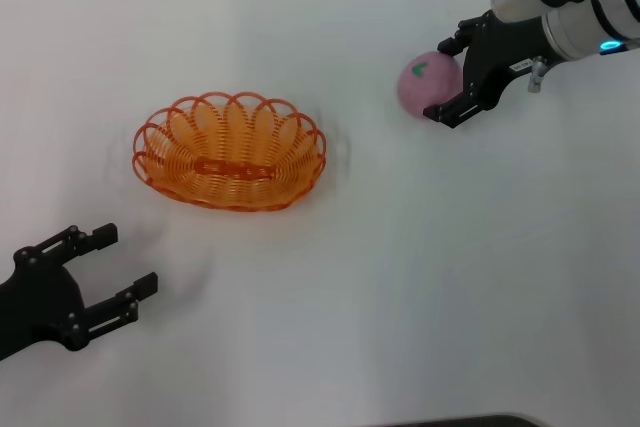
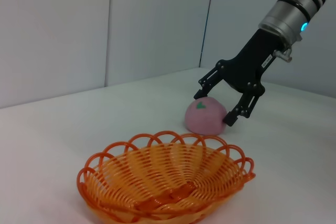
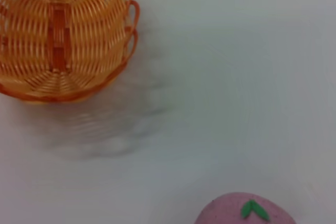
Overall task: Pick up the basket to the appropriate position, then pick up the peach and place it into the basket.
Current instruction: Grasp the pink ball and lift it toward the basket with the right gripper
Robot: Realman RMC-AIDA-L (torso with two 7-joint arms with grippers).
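— Basket (image 1: 230,152) placed already on the white table (image 1: 400,277)?
— Yes, empty. Right gripper (image 1: 452,75) spread wide around the peach (image 1: 427,83), not clamped. Left gripper (image 1: 105,267) open, idle nearby. Lifting and dropping remaining.

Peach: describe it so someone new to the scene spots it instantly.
On the white table, look to the robot's right of the orange basket, between the open fingers of the right gripper. The peach is the only pink ball, with a small green leaf mark on top.
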